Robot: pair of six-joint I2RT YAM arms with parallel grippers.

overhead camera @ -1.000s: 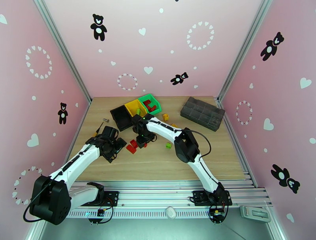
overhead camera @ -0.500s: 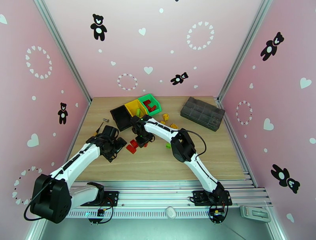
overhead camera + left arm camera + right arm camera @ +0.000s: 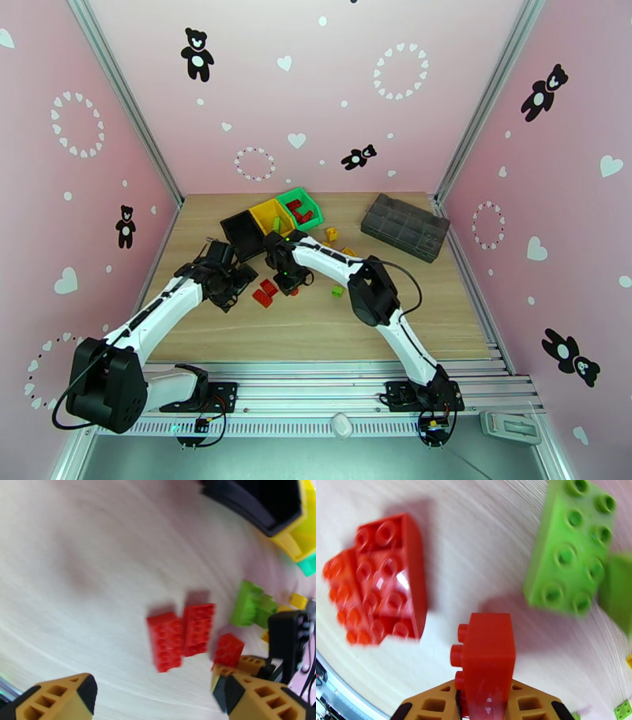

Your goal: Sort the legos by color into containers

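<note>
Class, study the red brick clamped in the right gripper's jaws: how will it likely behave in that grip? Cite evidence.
The red brick is probably stiff: its edges look crisp and undeformed between the jaws. Its glossy faces suggest it might slip or twist, since the jaws seem to hold only one end. Being small plastic, it is likely light.

Wooden table (image 3: 316,331) with scattered legos (image 3: 265,294), three joined bins (image 3: 241,233), grey compartmented tray (image 3: 404,226).
</note>
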